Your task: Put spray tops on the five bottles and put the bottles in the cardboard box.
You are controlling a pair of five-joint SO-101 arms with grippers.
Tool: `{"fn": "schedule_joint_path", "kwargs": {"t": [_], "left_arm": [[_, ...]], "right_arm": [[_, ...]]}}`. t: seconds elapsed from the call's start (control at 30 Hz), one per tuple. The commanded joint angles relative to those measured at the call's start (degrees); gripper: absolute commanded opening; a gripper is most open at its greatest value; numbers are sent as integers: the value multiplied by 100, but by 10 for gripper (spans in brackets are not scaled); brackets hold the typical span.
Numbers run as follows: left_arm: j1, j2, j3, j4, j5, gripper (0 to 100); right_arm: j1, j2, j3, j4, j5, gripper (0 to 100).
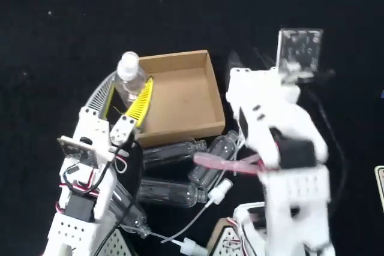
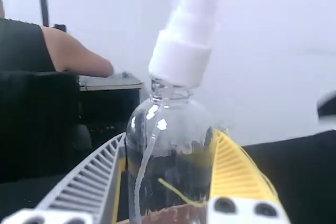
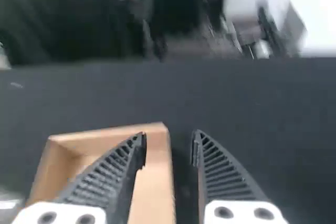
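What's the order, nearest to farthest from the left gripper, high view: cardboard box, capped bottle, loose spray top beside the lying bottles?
1. Capped bottle, held by the left gripper.
2. Cardboard box, alongside.
3. Loose spray top, in front of the box's near wall.

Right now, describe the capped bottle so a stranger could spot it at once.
Find the cardboard box on the black table. At its left wall, seen from above, the left tool holds a clear bottle. Unlike the bottles lying in front of the box, it stands upright, white spray top on.
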Motion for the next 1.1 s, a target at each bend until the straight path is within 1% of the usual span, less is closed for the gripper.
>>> {"fn": "schedule_joint_path", "kwargs": {"t": [0.0,0.07,0.13,0.23,0.3,0.4,0.57,0.7,0.83,0.93,1.07], "left_arm": [[-163,26,-4,-193,-9,88],[-163,35,-224,-185,0,88],[-171,79,-558,-185,-18,86],[-374,580,-1209,-193,-9,85],[-585,1345,-1815,-193,9,87],[-787,2884,-2721,-193,18,87],[-576,5037,-3864,-202,-26,88],[-488,6145,-4374,-202,-18,88],[-532,6804,-4664,-255,18,88],[-541,7174,-4593,-905,18,88],[-488,7578,-3996,-2347,9,88]], "right_arm": [[360,453,813,-1486,-97,132],[413,813,1086,-1969,-123,132],[422,1262,1121,-2242,-123,132],[404,2009,998,-2505,-123,132],[396,2510,813,-2602,-123,132],[396,3231,426,-2602,-123,131],[422,4233,-84,-2602,-88,131],[431,4655,-426,-2549,-88,131],[431,4708,-479,-2549,-79,131],[431,4708,-479,-2549,-79,131],[431,4708,-479,-2549,-79,131]]}}
